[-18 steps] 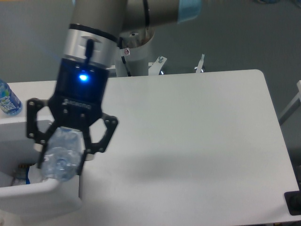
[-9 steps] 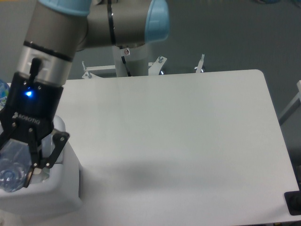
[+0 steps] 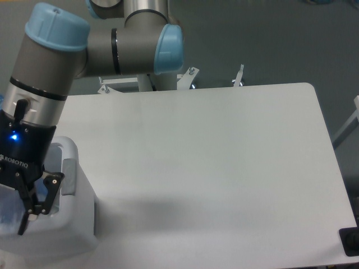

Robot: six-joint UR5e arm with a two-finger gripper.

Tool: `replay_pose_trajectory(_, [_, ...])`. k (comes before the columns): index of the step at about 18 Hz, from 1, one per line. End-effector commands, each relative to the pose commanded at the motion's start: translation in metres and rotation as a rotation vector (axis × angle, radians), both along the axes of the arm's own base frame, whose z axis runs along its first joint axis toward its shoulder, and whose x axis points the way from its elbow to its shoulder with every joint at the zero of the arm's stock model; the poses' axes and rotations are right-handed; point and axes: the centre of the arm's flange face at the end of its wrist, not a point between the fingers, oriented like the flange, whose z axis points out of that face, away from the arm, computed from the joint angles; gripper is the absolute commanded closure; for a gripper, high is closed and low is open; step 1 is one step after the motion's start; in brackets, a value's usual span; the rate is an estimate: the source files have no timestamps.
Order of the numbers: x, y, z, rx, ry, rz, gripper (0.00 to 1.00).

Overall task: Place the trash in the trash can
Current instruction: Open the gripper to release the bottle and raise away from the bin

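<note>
My gripper (image 3: 11, 218) hangs at the far left edge of the view, over the opening of the trash can (image 3: 67, 238), a boxy white bin with a grey strip (image 3: 68, 176) on its right rim. Only the right finger (image 3: 39, 202) shows; the other is cut off by the frame edge. A pale, translucent, blurred bottle (image 3: 5, 204) lies against that finger, low inside the bin's outline, and the gripper looks shut on it. The bottle's label cannot be made out. No smaller plastic piece is in view.
The white table (image 3: 224, 168) stretches to the right of the bin. Metal brackets (image 3: 190, 73) and a clip (image 3: 240, 75) stand at its back edge by the arm's base. A black object (image 3: 350, 242) sits at the lower right corner.
The arm has swung left and down with the bottle, from above the bin's right rim to over its opening. The gripper is now partly out of frame.
</note>
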Motion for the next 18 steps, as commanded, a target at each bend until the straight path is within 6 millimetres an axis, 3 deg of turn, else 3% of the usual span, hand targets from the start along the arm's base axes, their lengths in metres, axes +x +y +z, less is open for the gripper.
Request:
replay_pose_trajectory(4, [-0.021, -0.016, 0.006, -0.026, 0.064, 0.086, 0.00])
replay_pose_trajectory(8, [-0.059, -0.045, 0.015, -0.169, 0.385, 0.315, 0.00])
replay_pose_trajectory(11, [-0.092, -0.063, 0.015, -0.272, 0.498, 0.408, 0.00])
replay_pose_trajectory(13, [-0.103, -0.072, 0.008, -0.400, 0.568, 0.341, 0.00])
replay_pose_trajectory(18, [-0.129, -0.129, 0.002, -0.740, 0.709, 0.059, 0.00])
